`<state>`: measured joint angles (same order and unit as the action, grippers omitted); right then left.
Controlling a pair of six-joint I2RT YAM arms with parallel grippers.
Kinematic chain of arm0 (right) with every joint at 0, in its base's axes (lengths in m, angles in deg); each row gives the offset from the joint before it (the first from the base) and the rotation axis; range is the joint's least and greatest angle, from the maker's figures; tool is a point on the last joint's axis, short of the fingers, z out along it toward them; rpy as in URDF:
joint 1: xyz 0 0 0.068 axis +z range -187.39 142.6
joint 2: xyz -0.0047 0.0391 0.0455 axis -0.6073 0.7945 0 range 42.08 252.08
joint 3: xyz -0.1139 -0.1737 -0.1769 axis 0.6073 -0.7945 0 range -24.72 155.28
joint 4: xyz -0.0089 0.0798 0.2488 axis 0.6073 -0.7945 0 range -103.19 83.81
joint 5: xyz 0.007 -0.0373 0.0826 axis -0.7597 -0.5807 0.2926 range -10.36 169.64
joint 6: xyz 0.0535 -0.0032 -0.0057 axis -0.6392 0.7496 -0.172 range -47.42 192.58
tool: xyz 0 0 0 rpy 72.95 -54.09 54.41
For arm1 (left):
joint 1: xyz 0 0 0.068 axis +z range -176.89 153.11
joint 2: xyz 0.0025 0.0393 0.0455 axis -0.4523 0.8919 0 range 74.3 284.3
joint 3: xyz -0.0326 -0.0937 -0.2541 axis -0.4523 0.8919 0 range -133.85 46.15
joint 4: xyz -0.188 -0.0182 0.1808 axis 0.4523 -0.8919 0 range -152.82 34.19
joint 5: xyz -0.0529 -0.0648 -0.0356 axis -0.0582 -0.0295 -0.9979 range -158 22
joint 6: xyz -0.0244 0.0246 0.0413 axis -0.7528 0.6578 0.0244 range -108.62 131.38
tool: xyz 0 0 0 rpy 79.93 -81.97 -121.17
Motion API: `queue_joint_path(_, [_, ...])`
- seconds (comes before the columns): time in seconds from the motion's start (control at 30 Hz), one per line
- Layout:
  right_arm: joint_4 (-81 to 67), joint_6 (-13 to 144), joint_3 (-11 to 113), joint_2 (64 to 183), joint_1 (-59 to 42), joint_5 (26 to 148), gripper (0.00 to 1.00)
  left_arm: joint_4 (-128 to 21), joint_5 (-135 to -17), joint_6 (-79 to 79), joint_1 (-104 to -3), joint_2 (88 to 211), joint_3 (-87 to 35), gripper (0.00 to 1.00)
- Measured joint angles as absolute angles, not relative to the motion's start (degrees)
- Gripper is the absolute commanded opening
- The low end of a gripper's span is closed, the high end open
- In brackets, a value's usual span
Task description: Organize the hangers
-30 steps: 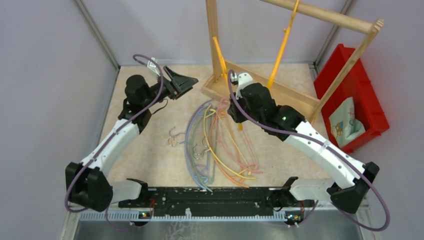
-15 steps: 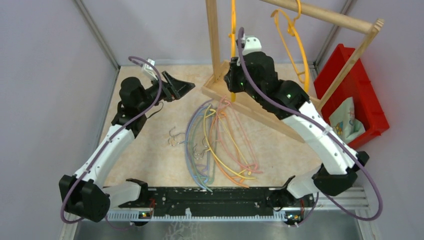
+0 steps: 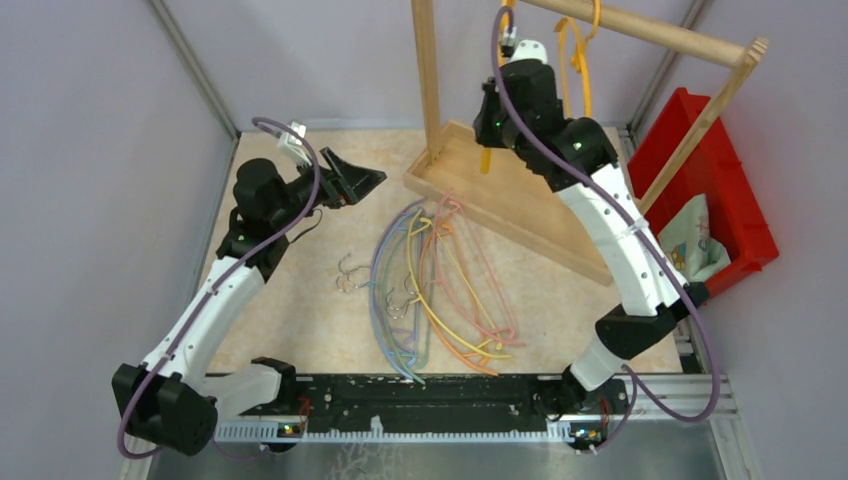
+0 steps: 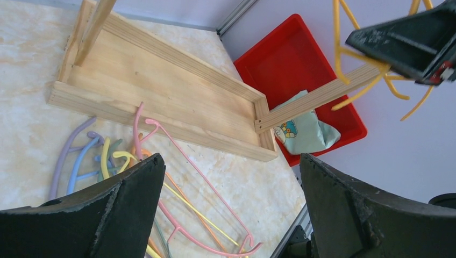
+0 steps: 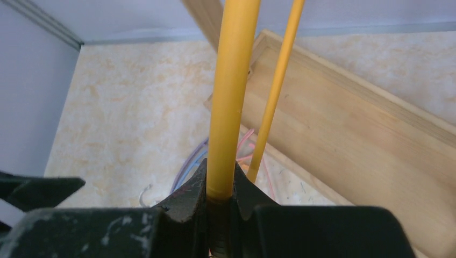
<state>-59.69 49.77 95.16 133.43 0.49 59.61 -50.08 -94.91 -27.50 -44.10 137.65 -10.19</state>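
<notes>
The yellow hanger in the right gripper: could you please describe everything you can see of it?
The yellow hanger is a thin, smooth, plastic-looking rod with a second limb running beside it. It stands nearly upright, clamped between the right gripper's fingers and held high beside the rack. Its hook is out of view.
</notes>
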Motion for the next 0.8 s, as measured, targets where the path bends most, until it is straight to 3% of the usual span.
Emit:
queue_joint_path(0.27, [-60.3,47.4,100.2,134.8,-8.1,65.3,0.00,-51.3,-94.5,-27.3,-43.7,137.7,-9.1,0.99])
queue_joint_path(0.8, [-57.9,44.4,97.2,136.0,-16.6,75.3,0.00,-51.6,-94.4,-27.6,-43.2,138.5,-7.5,0.99])
